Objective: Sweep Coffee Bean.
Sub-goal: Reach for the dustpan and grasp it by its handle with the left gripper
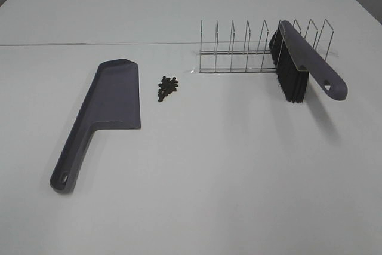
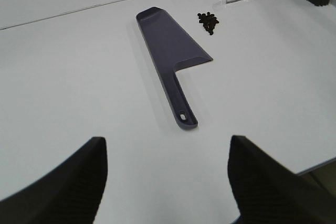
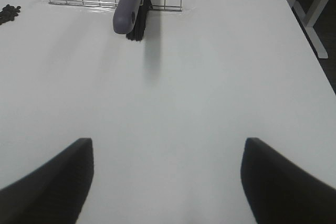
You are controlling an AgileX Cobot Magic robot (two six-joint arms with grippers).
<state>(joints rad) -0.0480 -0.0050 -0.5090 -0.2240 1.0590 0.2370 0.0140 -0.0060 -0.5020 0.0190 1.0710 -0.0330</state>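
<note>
White table (image 1: 239, 177): coffee bean (image 1: 167, 88) beside dustpan (image 1: 113, 97); left end effector (image 2: 166, 142), right end effector (image 3: 168, 141) released (wide)

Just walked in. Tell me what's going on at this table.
Nothing is being handled yet. The left gripper and the right gripper are both open and empty, above the white table and apart from everything on it. The grey dustpan lies flat, with a small pile of coffee beans just beside its pan end. The brush rests in the wire rack, bristles down. Sweeping has not begun.
</note>
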